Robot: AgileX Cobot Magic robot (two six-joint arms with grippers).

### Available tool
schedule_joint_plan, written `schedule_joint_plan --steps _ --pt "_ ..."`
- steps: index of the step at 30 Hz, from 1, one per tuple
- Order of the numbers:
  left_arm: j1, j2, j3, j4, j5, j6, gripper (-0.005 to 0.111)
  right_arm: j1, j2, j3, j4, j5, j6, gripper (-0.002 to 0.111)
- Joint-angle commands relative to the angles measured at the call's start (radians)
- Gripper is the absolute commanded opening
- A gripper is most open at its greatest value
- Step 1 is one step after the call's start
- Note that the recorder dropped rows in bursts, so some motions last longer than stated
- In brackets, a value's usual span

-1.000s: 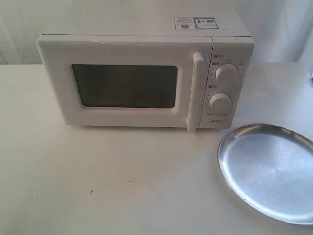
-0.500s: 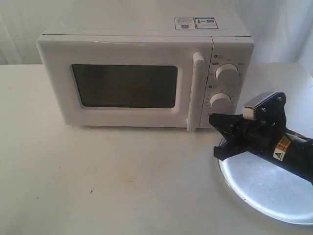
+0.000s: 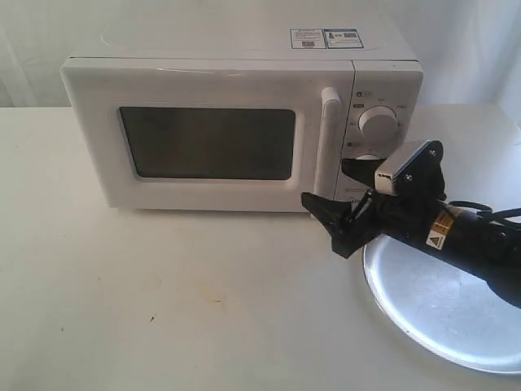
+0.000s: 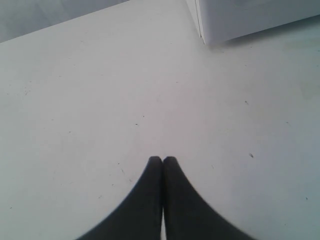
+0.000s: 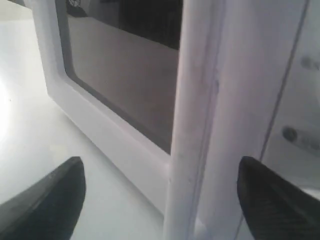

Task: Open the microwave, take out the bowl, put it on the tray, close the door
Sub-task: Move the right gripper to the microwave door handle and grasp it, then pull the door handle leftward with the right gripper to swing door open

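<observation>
Tray (image 3: pixel 440 318) lies nearest, at the right. Right gripper (image 3: pixel 324 221) gapes wide, its fingers either side of the handle (image 5: pixel 192 125), not touching. Behind, the door (image 3: pixel 203 138) sits closed. Left gripper (image 4: pixel 162 167) is pinched together over the table (image 4: pixel 75 100).

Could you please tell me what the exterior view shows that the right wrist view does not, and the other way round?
Only the exterior view shows the tray, the upper dial and the labels on top of the microwave. Only the right wrist view shows, close up, the handle standing between the open fingers. Both show the right end effector, the door and its dark window.
</observation>
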Motion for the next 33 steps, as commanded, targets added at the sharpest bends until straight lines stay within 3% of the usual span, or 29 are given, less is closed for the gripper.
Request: schedule_joint_plan --steps 1,3,5,8,21,33 --pt "-0.004 -0.003 0.002 -0.004 -0.001 -0.003 0.000 0.053 0.002 -0.060 0.020 0.016 -0.011 0.071" --pt "-0.004 -0.003 0.002 -0.004 -0.001 -0.003 0.000 0.066 0.002 -0.075 0.018 0.045 -0.011 0.063" --pt "-0.004 -0.003 0.002 -0.004 -0.001 -0.003 0.000 0.077 0.002 -0.079 0.011 0.064 -0.011 0.048" --pt "-0.004 -0.003 0.002 -0.004 -0.001 -0.003 0.000 0.095 0.002 -0.079 -0.072 0.083 -0.014 0.002" --pt "-0.004 -0.003 0.002 -0.004 -0.001 -0.003 0.000 0.108 -0.007 -0.056 -0.445 -0.019 0.130 0.000" --pt "-0.004 -0.003 0.002 -0.004 -0.001 -0.003 0.000 0.123 -0.082 0.012 -0.444 -0.019 0.143 0.000"
